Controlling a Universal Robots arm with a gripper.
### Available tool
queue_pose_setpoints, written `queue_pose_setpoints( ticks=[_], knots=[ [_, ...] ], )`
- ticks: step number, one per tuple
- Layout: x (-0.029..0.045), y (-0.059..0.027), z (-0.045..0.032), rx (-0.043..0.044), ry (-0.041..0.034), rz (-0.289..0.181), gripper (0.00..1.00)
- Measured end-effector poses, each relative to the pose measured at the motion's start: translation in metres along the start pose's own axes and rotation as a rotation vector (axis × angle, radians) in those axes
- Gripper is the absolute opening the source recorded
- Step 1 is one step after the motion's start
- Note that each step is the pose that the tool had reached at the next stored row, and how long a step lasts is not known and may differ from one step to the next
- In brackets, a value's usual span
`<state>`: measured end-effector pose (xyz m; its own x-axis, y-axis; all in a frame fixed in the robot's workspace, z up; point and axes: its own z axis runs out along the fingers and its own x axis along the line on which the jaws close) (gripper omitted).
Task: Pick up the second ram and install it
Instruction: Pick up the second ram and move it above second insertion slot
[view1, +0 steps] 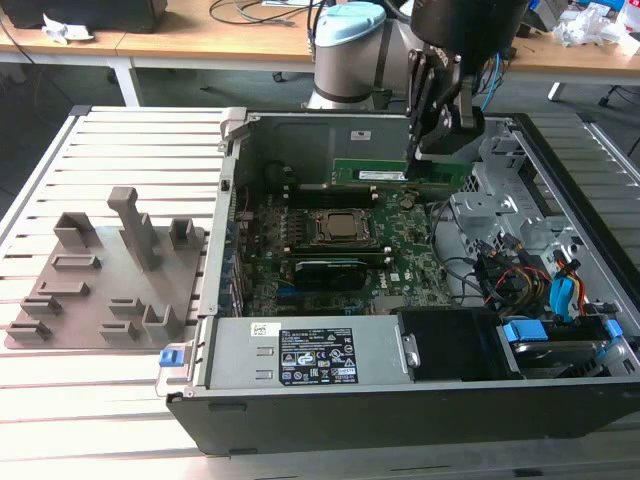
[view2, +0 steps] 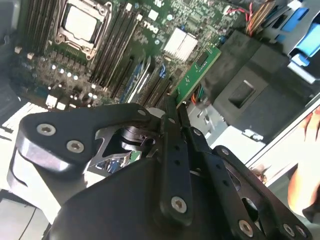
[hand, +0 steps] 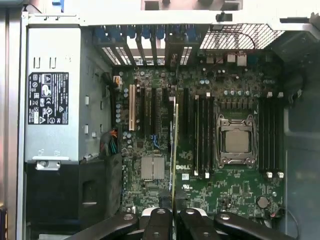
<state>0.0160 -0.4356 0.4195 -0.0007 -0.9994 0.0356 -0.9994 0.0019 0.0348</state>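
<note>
Above motherboard (view1: 405, 268), end effector (view1: 438, 150) grips second ram (view1: 350, 169), label (view1: 382, 176) facing exterior view.

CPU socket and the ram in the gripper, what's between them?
Black memory slots, in the first wrist view, separate the second ram from the CPU socket.

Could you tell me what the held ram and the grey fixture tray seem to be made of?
The second ram: green circuit board with dark chips and a pale label, likely fibreglass laminate. The grey fixture tray: matte, uniformly grey with blocky posts, probably moulded or printed plastic.
</note>
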Motion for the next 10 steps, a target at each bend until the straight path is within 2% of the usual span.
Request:
queue_pose_setpoints(
  ticks=[3,7,8,10],
  knots=[
    [-0.0007,-0.0111,-0.0004,0.0,0.0013,0.0,0.14],
    [-0.0007,-0.013,-0.0005,0.0,0.0013,0.0,0.14],
    [-0.0007,-0.0131,-0.0005,0.0,-0.0054,0.0,0.14],
    [-0.0007,-0.0131,-0.0004,0.0,-0.0814,-0.003,0.14]
  ],
)
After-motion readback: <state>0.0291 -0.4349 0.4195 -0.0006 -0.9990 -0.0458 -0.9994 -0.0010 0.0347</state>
